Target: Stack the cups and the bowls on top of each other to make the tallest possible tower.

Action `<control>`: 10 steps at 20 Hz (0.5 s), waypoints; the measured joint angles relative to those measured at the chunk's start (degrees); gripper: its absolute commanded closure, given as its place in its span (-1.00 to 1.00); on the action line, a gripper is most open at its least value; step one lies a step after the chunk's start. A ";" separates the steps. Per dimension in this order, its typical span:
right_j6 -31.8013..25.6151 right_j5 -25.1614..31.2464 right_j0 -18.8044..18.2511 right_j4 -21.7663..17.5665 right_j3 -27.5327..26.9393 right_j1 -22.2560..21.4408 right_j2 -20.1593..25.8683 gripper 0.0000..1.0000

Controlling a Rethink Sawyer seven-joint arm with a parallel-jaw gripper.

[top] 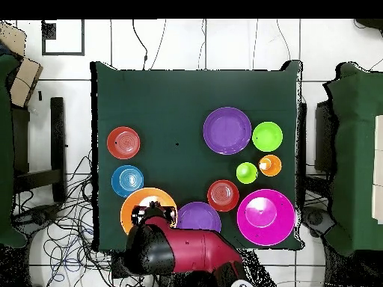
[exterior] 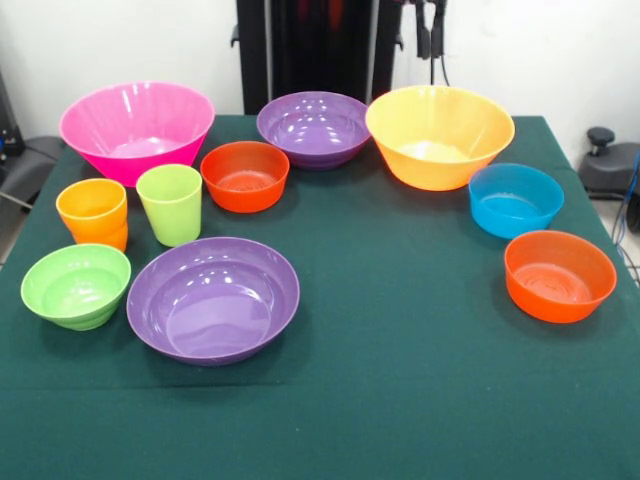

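Across the green desk (exterior: 400, 380) every piece sits singly; no tower is begun. Pink bowl (exterior: 137, 128), purple bowl (exterior: 314, 127) and yellow-orange bowl (exterior: 439, 134) line the far side. Orange cup (exterior: 93, 213) and green cup (exterior: 170, 203) stand beside the small green bowl (exterior: 76, 285). All stacking remains. The arm (top: 183, 250) overhangs the yellow-orange bowl; the pincer's state I cannot tell.
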 measured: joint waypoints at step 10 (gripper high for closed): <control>0.00 -8.64 0.13 -4.37 -5.87 11.50 -0.85 1.00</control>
